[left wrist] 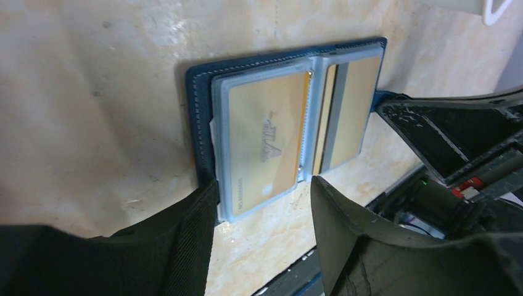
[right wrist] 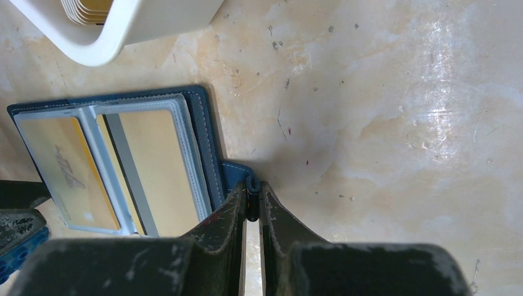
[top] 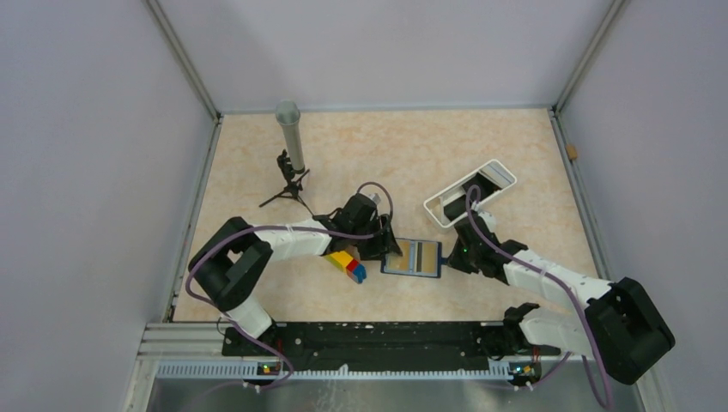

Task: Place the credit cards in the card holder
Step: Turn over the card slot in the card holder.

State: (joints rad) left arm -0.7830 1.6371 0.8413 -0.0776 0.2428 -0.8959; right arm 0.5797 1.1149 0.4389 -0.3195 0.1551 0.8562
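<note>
The navy card holder [top: 412, 257] lies open on the table between my grippers. In the left wrist view a yellow-gold card [left wrist: 265, 142] sits in its left clear sleeve. A card with a grey stripe [left wrist: 348, 111] sits in the right sleeve. My left gripper [left wrist: 264, 185] is open, its fingers either side of the near edge of the left sleeve, and holds nothing. My right gripper [right wrist: 251, 192] is shut on the holder's small navy snap tab [right wrist: 237, 172] at its right edge. The open holder [right wrist: 206, 139] also shows in the right wrist view.
A white oblong tray [top: 442, 209] lies behind the holder to the right, with several card edges [right wrist: 86, 7] showing inside. Coloured toy bricks [top: 346, 264] lie just left of the holder. A grey cylinder on a small tripod [top: 290, 137] stands at the back left.
</note>
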